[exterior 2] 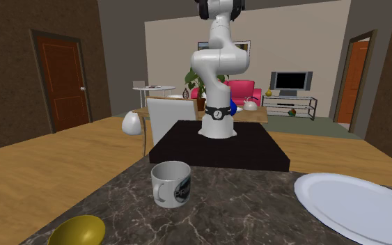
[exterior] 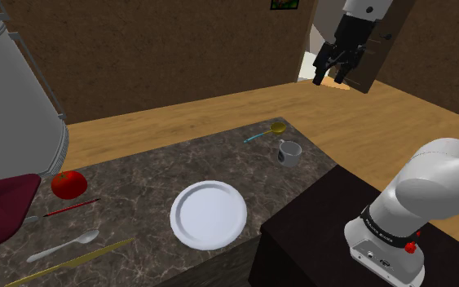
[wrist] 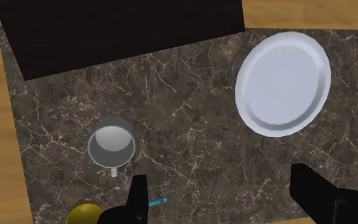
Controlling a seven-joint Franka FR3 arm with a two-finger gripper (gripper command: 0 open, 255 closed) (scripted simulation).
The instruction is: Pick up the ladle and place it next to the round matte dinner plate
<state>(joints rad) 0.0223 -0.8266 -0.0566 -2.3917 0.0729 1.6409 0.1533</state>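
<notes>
Ladle (wrist: 85, 213) – yellow bowl, thin cyan handle – lies flat on the dark marbled counter (wrist: 190, 127), well below my gripper (wrist: 219, 178). Its bowl sits outside one of my fingers, and the handle tip shows just inside that same finger. My fingers stand wide apart, clasping nothing. A grey mug (wrist: 111, 145) stands upright near the ladle – the white round plate (wrist: 282, 83) lies well apart, toward my other finger.
</notes>
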